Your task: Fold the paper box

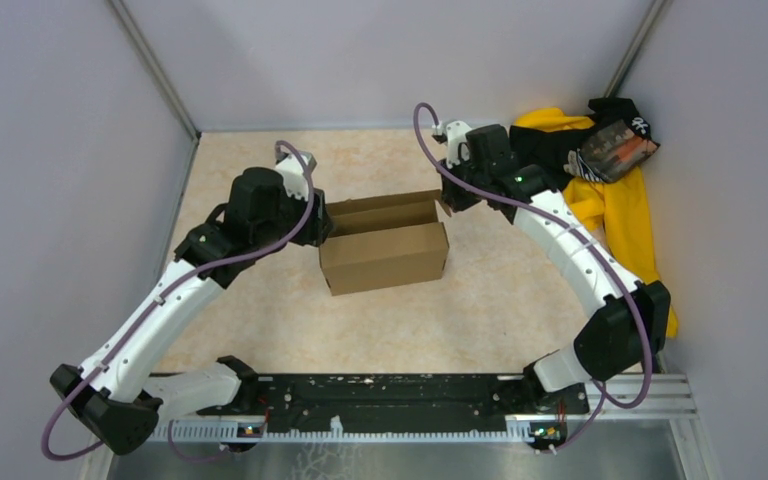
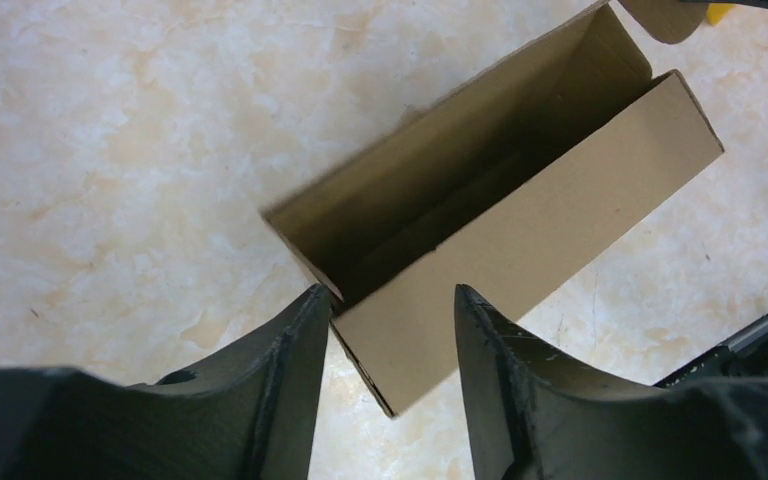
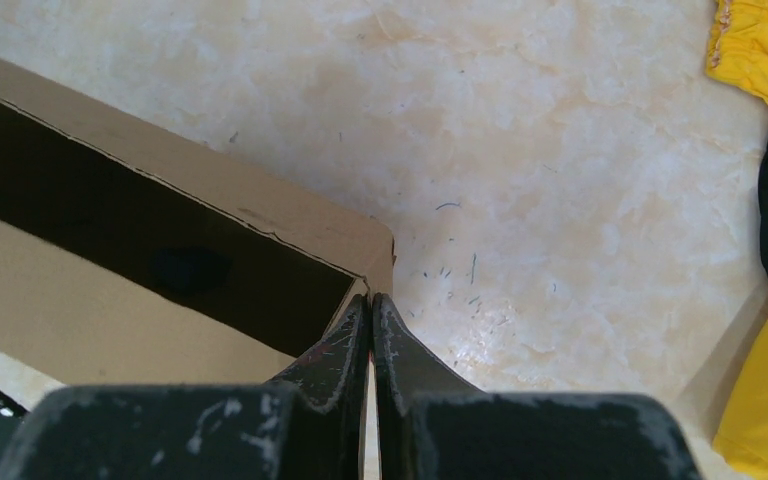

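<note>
The paper box (image 1: 384, 257) sits in the middle of the table (image 1: 260, 330), with its top uncovered. Its long side runs left to right across the top view. The left hand (image 2: 390, 295) is at the box's left end. Its fingers are spread partway, with the end of the near wall between them, but it does not seem to grip. The right hand (image 3: 372, 300) is at the upper right corner. Its fingers are pressed together on the thin cardboard there. Each hand is close to one end.
</note>
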`<action>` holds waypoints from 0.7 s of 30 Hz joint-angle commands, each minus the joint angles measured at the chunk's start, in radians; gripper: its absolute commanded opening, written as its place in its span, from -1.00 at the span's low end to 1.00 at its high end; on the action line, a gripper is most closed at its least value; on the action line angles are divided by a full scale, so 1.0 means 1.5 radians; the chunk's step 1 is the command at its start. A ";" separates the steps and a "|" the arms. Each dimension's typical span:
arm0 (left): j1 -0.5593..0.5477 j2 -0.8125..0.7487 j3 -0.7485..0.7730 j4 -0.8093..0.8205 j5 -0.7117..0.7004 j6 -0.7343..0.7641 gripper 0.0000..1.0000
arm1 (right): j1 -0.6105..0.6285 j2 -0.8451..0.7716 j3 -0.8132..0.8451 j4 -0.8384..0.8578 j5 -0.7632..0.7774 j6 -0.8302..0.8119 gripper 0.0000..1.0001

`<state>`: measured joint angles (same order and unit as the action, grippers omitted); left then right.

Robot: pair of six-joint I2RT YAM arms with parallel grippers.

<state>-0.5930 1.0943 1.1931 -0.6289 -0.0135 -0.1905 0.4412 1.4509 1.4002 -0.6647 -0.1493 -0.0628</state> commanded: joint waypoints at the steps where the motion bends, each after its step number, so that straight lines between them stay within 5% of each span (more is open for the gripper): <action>1: 0.002 -0.010 0.002 0.009 -0.051 0.002 0.14 | 0.003 0.006 0.006 0.017 -0.011 0.009 -1.00; 8: 0.009 -0.009 0.034 -0.014 -0.087 0.011 0.18 | 0.005 0.010 0.010 0.014 -0.010 0.010 -1.00; 16: 0.006 0.008 0.074 -0.029 0.131 -0.032 -0.61 | 0.009 0.018 0.012 0.013 -0.008 0.012 -1.00; 21: -0.017 0.007 0.055 -0.014 0.217 -0.080 -0.68 | 0.009 0.018 0.010 0.010 -0.006 0.013 -1.00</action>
<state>-0.5919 1.1004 1.2778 -0.6598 0.1585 -0.2443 0.4423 1.4643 1.4006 -0.6514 -0.1513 -0.0586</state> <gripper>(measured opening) 0.160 0.007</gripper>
